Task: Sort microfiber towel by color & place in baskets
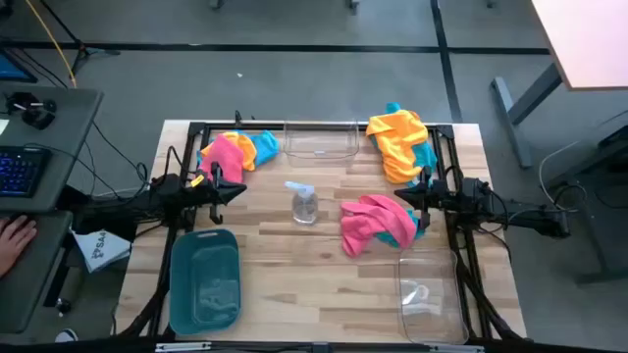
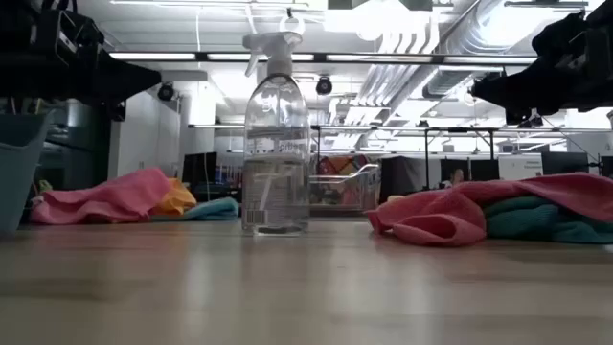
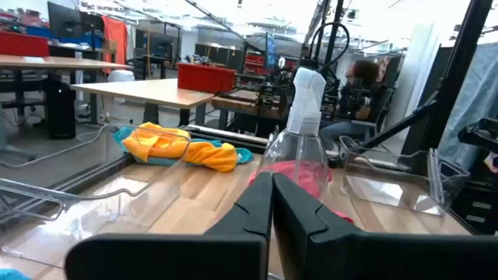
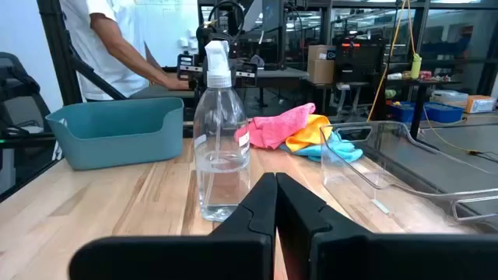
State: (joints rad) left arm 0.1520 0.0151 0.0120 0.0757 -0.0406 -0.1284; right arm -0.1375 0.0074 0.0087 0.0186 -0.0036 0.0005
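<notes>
Three heaps of towels lie on the table: pink, orange and teal at the far left (image 1: 234, 151), orange over teal at the far right (image 1: 400, 143), pink over teal right of centre (image 1: 375, 222). The teal basket (image 1: 204, 278) stands near left, one clear basket (image 1: 321, 140) at the far middle, one clear basket (image 1: 429, 291) near right. My left gripper (image 1: 241, 188) is shut and empty, held above the table at the left. My right gripper (image 1: 400, 198) is shut and empty, held above the pink and teal heap's right end.
A clear spray bottle (image 1: 303, 202) stands upright at the table's centre between the two grippers. A person's hand (image 1: 12, 237) rests at a desk with a keyboard (image 1: 22, 169) beyond the table's left edge. Bare wood lies in the near middle.
</notes>
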